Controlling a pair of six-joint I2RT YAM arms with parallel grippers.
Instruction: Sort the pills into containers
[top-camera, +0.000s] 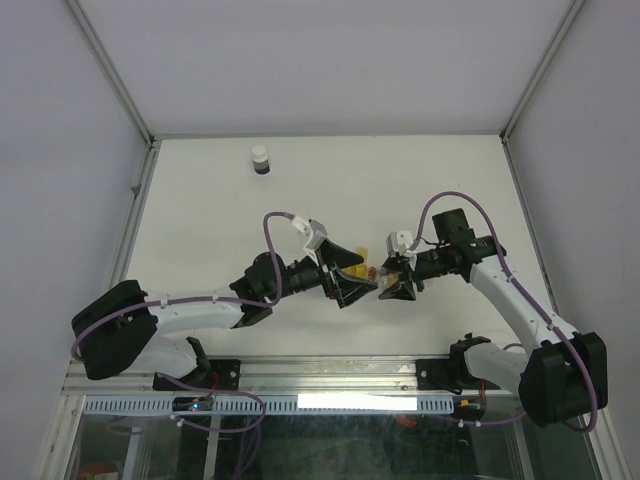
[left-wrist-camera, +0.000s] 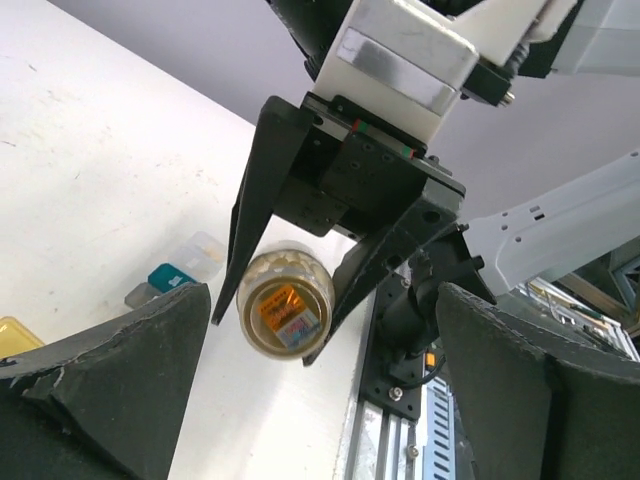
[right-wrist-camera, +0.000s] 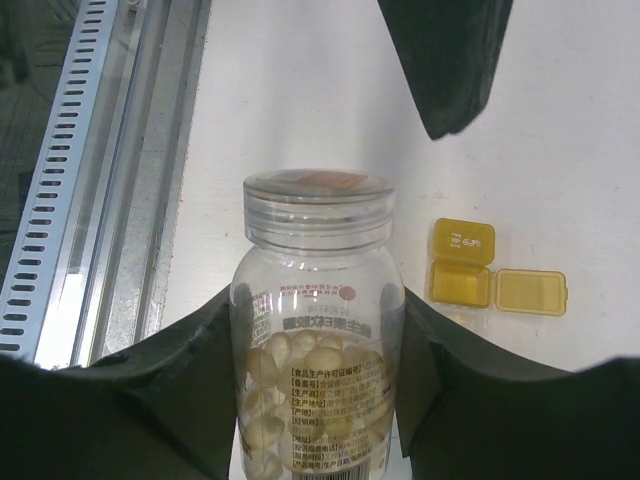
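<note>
My right gripper (right-wrist-camera: 318, 405) is shut on a clear pill bottle (right-wrist-camera: 317, 300) part-filled with pale oval pills (right-wrist-camera: 300, 370); its clear cap (right-wrist-camera: 318, 200) is on. In the left wrist view the bottle (left-wrist-camera: 288, 305) points cap-first at me between the right gripper's black fingers (left-wrist-camera: 262, 190). My left gripper (left-wrist-camera: 320, 400) is open, its fingers spread wide on either side a little short of the cap, touching nothing. The containers lie on the table beyond: a yellow one (right-wrist-camera: 461, 282) with its lid open, a teal one (left-wrist-camera: 170, 277) and a clear one (left-wrist-camera: 201, 253). From above, both grippers (top-camera: 350, 278) (top-camera: 392, 282) meet mid-table.
A small white bottle with a dark blue band (top-camera: 260, 160) stands at the table's far left. White walls (top-camera: 60, 150) enclose the table on three sides. A metal rail (top-camera: 330, 372) with the arm bases runs along the near edge.
</note>
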